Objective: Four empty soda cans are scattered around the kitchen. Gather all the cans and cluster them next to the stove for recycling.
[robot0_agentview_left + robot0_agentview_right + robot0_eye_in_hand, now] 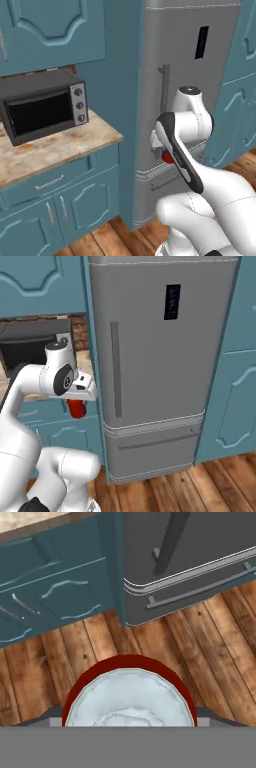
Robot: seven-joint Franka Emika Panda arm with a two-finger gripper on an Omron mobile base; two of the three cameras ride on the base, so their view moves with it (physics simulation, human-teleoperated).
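Observation:
A red soda can hangs in the air in front of the blue lower cabinets, just left of the fridge, and my gripper is shut on it from above. The hand view looks straight down on the can's silver top and red rim, which sits between the finger tips with the wooden floor far below. In the left base view a small patch of the red can peeks out behind my forearm. The stove is out of view.
A tall steel fridge stands right of the can. A black toaster oven rests on the wooden counter to the left, over blue cabinets. Tall blue cupboards flank the fridge. Wooden floor lies below.

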